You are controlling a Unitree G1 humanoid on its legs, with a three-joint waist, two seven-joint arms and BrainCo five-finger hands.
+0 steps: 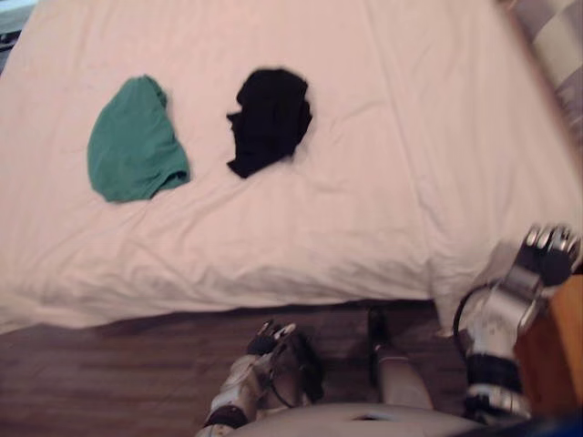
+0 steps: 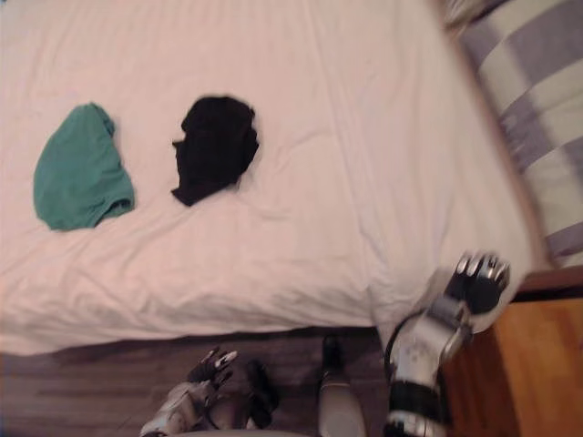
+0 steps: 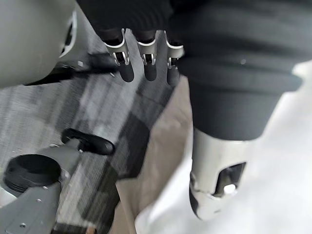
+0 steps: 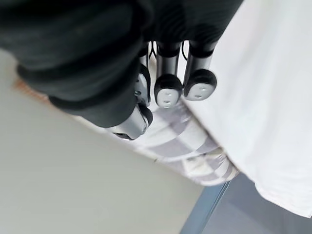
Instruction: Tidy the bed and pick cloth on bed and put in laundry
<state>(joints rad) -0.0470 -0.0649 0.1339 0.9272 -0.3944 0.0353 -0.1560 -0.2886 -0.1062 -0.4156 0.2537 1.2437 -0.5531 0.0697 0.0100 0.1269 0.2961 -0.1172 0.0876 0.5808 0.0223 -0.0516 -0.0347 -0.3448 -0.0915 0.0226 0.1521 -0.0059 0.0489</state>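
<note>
A green cloth (image 1: pixel 137 143) lies crumpled on the left part of the white bed sheet (image 1: pixel 392 173). Just to its right, apart from it, a black cloth (image 1: pixel 270 118) lies bunched. My right hand (image 2: pixel 478 280) is raised at the bed's front right corner, well away from both cloths; its fingers (image 4: pixel 168 91) are closed and hold nothing. Low over the floor in front of the bed hangs my left hand (image 1: pixel 271 340), its fingers (image 3: pixel 149 66) straight and empty.
A grey-and-white checked blanket (image 2: pixel 537 109) lies beyond the bed's right edge. A brown wooden piece of furniture (image 2: pixel 537 364) stands beside my right arm. Dark wood floor (image 1: pixel 109 373) runs along the bed's front edge.
</note>
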